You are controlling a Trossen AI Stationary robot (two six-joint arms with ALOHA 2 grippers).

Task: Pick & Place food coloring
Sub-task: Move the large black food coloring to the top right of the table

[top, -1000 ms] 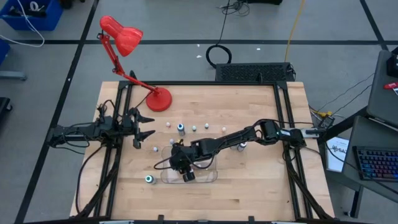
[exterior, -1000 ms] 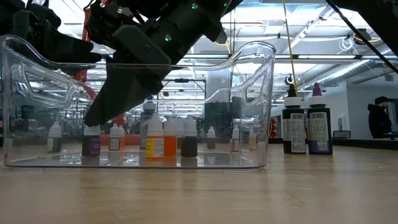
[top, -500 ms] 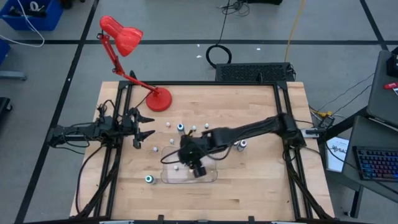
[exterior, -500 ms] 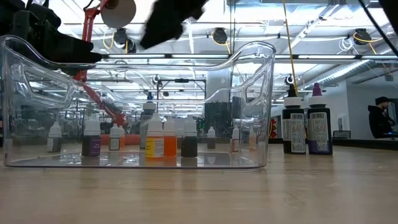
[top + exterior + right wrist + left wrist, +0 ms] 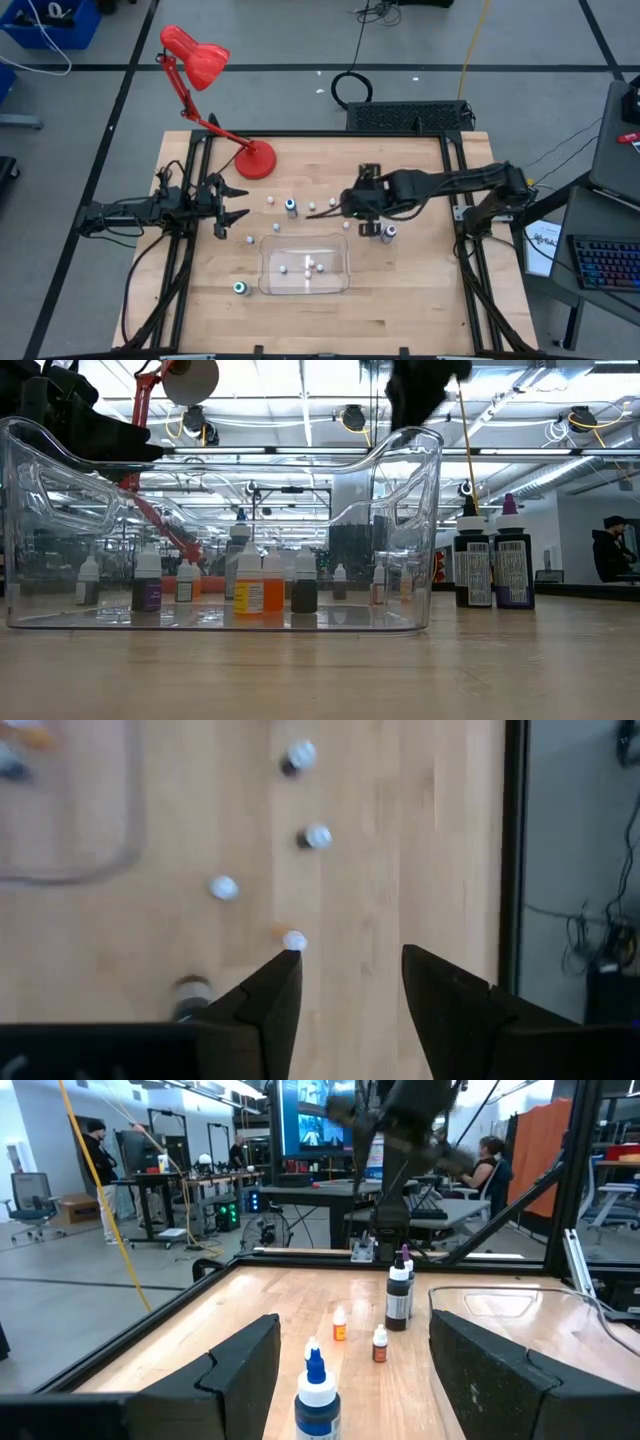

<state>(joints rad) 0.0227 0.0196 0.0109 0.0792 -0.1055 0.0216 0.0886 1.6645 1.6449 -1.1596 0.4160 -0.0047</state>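
Note:
Four small food coloring bottles (image 5: 308, 265) stand upright in the clear tray (image 5: 268, 248); the low view shows purple (image 5: 147, 586), orange (image 5: 250, 588) and dark (image 5: 304, 588) ones. More small bottles stand loose on the wood beyond the tray, among them a blue one (image 5: 291, 206) and a teal one (image 5: 240, 288). My right gripper (image 5: 352, 207) hangs open above the loose bottles, off the tray's far right corner, pointing down (image 5: 350, 960). One white-capped bottle (image 5: 293, 939) shows just past its fingertips. My left gripper (image 5: 238, 202) waits open at the table's left (image 5: 355, 1325).
Two taller dark bottles (image 5: 365, 232) (image 5: 472, 560) stand right of the tray. A red desk lamp (image 5: 255, 160) sits on its base at the far left corner. Black frame rails (image 5: 455, 200) run along the table's sides. Bare wood lies near the front edge.
My right gripper has risen out of the tray and swung toward the table's far right, over the loose bottles. The bottles in the tray have stayed upright where they were. My left arm has kept still.

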